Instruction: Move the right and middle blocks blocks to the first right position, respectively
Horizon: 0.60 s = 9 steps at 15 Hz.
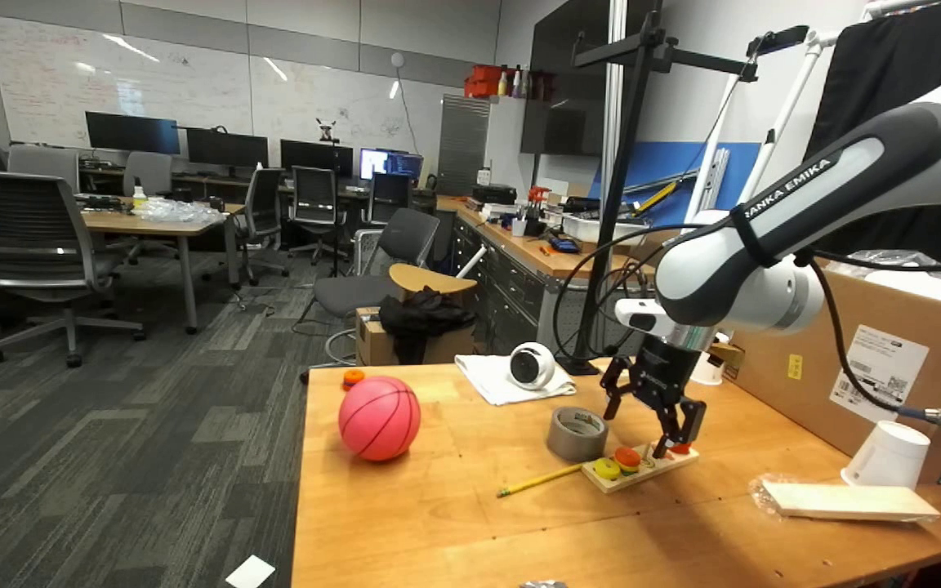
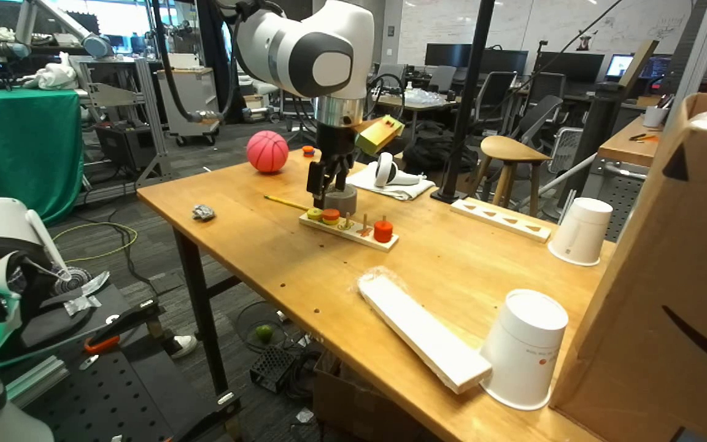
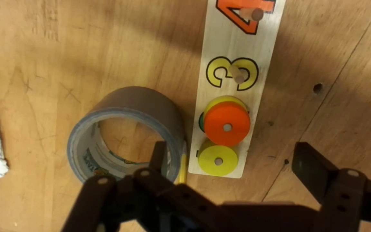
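Low in the wrist view, the black two-fingered gripper [image 3: 231, 154] stands wide. Near centre, a round orange block [image 3: 227, 124] tops a yellow disc [image 3: 224, 98] on the pale wooden pegboard [image 3: 230, 45]; a red cylindrical block [image 2: 383, 232] sits mid-frame in an exterior view.

You're in a robotics lab, no question, and it's sharing the room with an office! There's your white arm [image 1: 862, 194], EMIKA lettered along it, and up in the corner of an exterior view sits another jointed arm [image 2: 92, 44]. Near it, a metal rack [image 2: 117, 94]; low in that same view, a black board [image 2: 108, 383] drilled with rows of holes. Lab kit all round you! Now the back of the room hands you the office half: whiteboard [image 1: 185, 98] scrawled in red, monitors [image 1: 228, 149] in a row, wheeled chairs [image 1: 25, 229], grey carpet [image 1: 160, 392]. And there's your workshop touch, a workbench [image 1: 556, 261] with drawers [image 1: 511, 286].
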Available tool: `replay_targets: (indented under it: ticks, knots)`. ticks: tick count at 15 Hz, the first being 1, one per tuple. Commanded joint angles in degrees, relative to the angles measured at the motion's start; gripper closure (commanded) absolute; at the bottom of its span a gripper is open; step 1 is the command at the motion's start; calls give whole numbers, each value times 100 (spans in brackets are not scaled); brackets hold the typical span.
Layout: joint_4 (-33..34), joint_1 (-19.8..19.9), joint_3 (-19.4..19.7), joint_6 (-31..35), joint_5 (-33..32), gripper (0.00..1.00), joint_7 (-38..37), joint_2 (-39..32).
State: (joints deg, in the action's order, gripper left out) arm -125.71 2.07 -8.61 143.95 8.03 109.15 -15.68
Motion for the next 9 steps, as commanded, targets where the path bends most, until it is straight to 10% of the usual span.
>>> replay_targets:
  ticks: [1,9]
  knots:
    - [-154,-23,-9,73,-12,0,-102,128]
    - [-205,-37,11,55,-85,0,-141,84]
